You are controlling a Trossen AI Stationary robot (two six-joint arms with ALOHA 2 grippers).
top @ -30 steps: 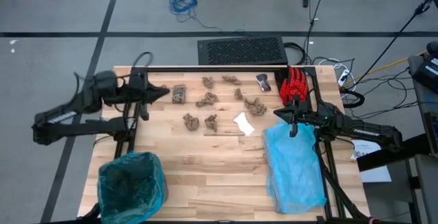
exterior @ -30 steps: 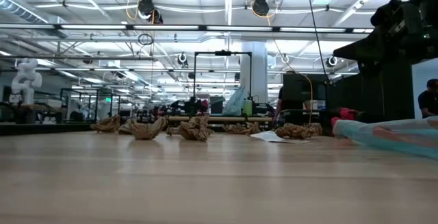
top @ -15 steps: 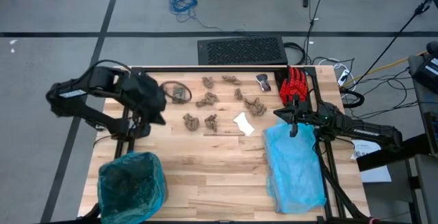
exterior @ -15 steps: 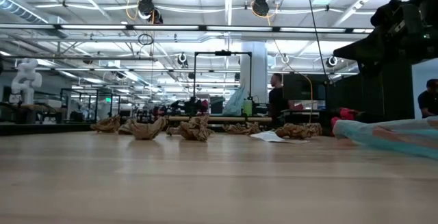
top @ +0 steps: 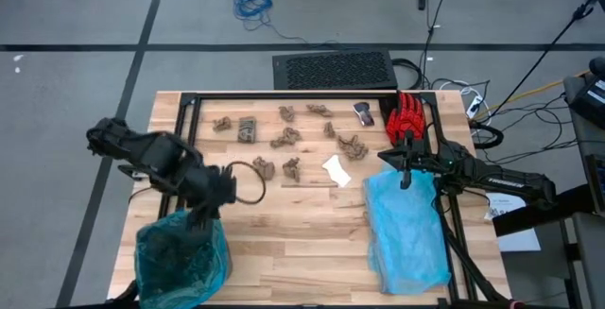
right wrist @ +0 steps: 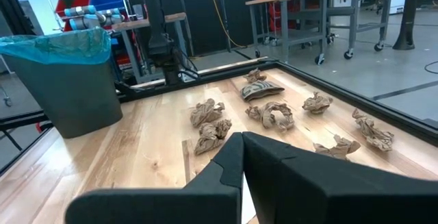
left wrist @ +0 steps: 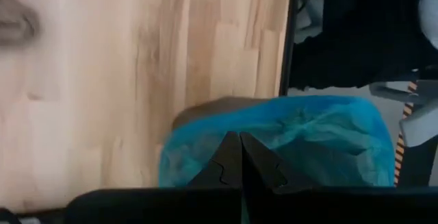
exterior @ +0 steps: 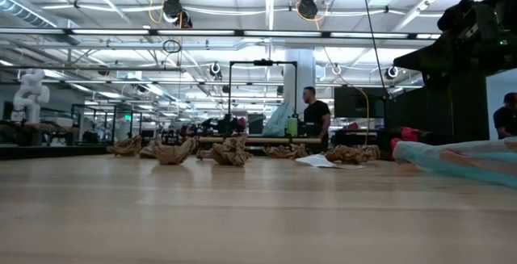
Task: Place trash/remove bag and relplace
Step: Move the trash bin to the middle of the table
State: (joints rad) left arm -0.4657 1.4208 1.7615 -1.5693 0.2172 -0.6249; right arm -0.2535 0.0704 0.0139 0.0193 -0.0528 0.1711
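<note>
The left jaws (top: 201, 216), shut and empty, hang over the upper rim of the bag (top: 181, 257), which lines the bin at the lower left of the high view. The right jaws (top: 405, 182), also shut and empty, sit at the centre right. The trash (top: 291, 138) lies scattered between them across the table's (top: 302, 233) upper middle.

Scraps (top: 288, 139) strewn across table's (top: 302, 243) far half; bag (top: 181, 252) in bin at near left corner; glove (top: 408, 115) far right; second bag (top: 406, 229) near right.
</note>
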